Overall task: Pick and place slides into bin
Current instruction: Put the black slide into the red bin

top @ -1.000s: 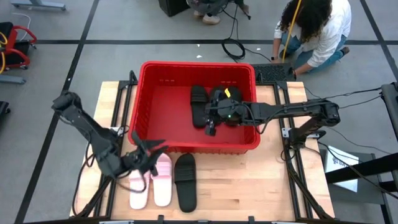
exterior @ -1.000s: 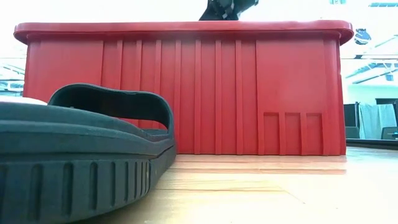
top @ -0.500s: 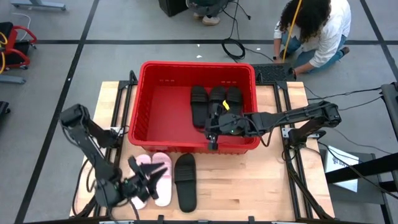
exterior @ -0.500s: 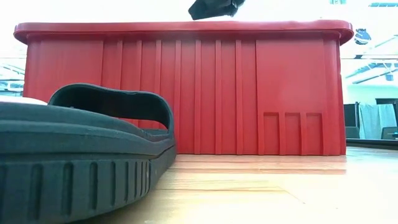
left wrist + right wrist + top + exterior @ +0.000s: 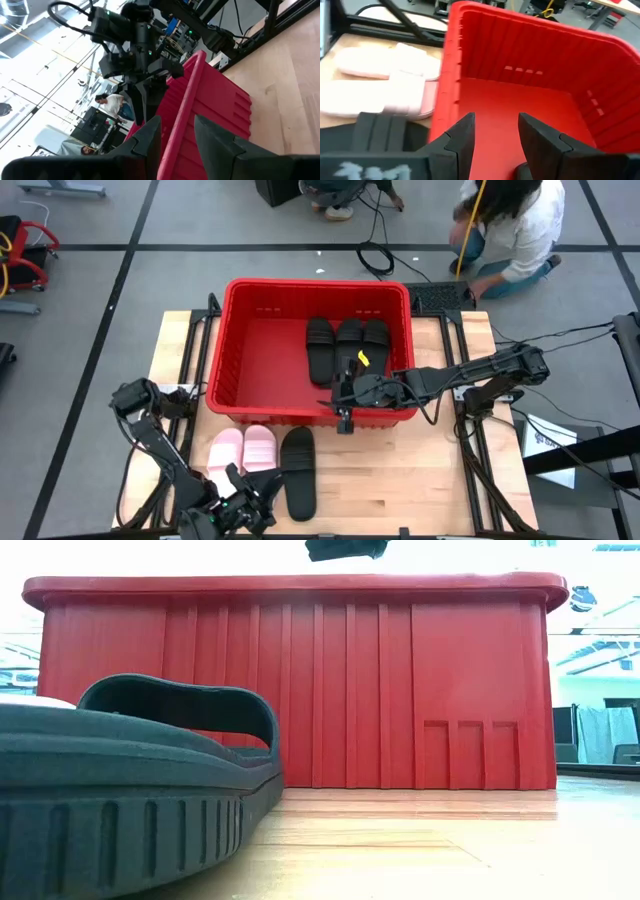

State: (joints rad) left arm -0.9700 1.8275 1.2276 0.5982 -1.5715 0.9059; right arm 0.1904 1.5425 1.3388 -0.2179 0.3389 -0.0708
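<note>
From above, the bin [image 5: 316, 350] sat at the far middle of the wooden table [image 5: 420, 480], with three black slides [image 5: 347, 347] lying side by side inside it toward its right end. Just outside its near wall lay two pink slides [image 5: 243, 457] and, beside them, one black slide [image 5: 298, 471]. The right gripper [image 5: 345, 402] hung over the bin's near rim, holding nothing, while the left gripper [image 5: 243, 512] was well back from the bin at the table's near edge, past the pink pair. At table height, the black slide [image 5: 130, 790] filled the foreground in front of the bin's ribbed wall [image 5: 400, 690], and a dark gripper (which arm's could not be told from here alone) showed above the rim. The left wrist camera showed its fingers [image 5: 147, 137] parted and empty, pointing at the bin's wall [image 5: 210, 105]. The right wrist camera showed its fingers [image 5: 462, 135] apart and empty above the bin's floor [image 5: 520, 105], with the pink slides [image 5: 385, 75] outside the wall.
</note>
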